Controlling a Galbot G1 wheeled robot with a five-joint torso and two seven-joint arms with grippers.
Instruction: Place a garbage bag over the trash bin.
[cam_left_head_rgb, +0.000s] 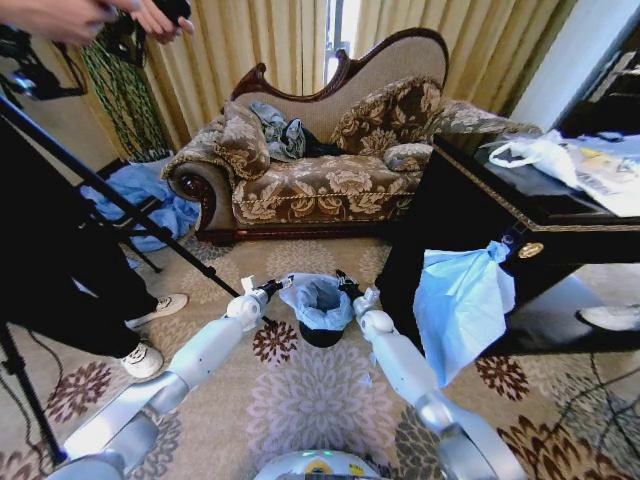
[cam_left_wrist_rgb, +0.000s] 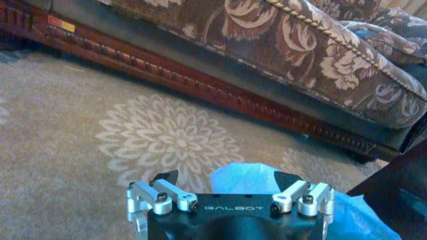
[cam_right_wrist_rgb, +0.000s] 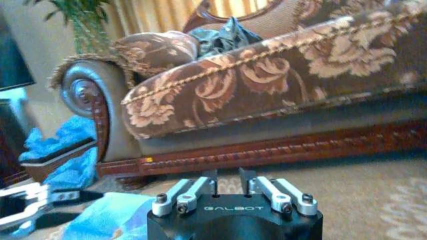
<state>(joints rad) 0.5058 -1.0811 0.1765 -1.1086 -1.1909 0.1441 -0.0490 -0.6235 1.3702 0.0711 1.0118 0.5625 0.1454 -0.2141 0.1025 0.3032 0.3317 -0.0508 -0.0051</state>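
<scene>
1. The bin (cam_left_head_rgb: 321, 333) stands on the patterned carpet (cam_left_head_rgb: 300, 400) in front of the sofa (cam_left_head_rgb: 330, 160), between the two arms.
2. The bag (cam_left_head_rgb: 318, 300) is draped over the bin's mouth, its light-blue plastic folded down around the rim, with the black wall showing below.
3. The left gripper (cam_left_head_rgb: 281, 287) sits at the bag's left edge; in the left wrist view its fingers (cam_left_wrist_rgb: 167, 177) stand spread apart, the blue plastic (cam_left_wrist_rgb: 248, 178) rising between them.
4. The right gripper (cam_left_head_rgb: 343, 281) sits at the bag's right edge; in the right wrist view its fingers (cam_right_wrist_rgb: 209, 178) are close together with a narrow gap, and whether they pinch plastic cannot be told.
5. A larger bunch of blue plastic (cam_left_head_rgb: 458, 300) hangs off the corner of a dark table (cam_left_head_rgb: 480, 215) to the right, well apart from the bin.
6. A white bag (cam_left_head_rgb: 535, 152) lies on that table's top.
</scene>
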